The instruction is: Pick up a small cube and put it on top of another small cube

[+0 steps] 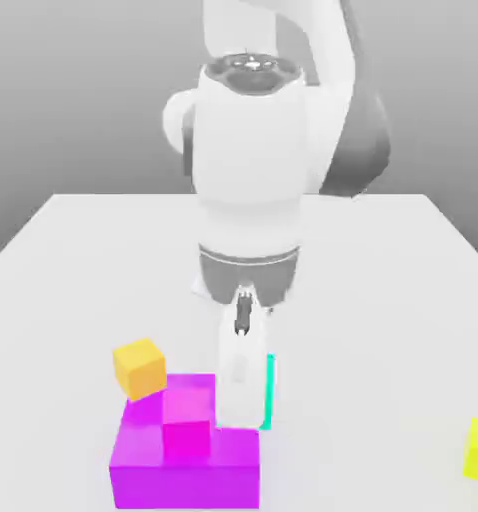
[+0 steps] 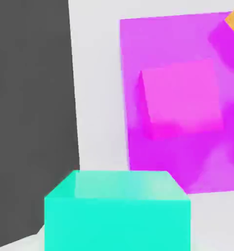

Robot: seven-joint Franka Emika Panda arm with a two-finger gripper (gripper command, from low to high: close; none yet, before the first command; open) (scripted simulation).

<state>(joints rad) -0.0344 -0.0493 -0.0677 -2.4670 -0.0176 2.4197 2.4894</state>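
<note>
A white table (image 1: 73,250) under a grey backdrop; the end effector (image 1: 245,400) appears closed on the teal cube (image 2: 118,211), raised over the right side of the large magenta block (image 1: 143,460); the carry step, I judge; next needs lifting over the pink cube (image 1: 188,412); the teal cube sits square, no long axis.
</note>
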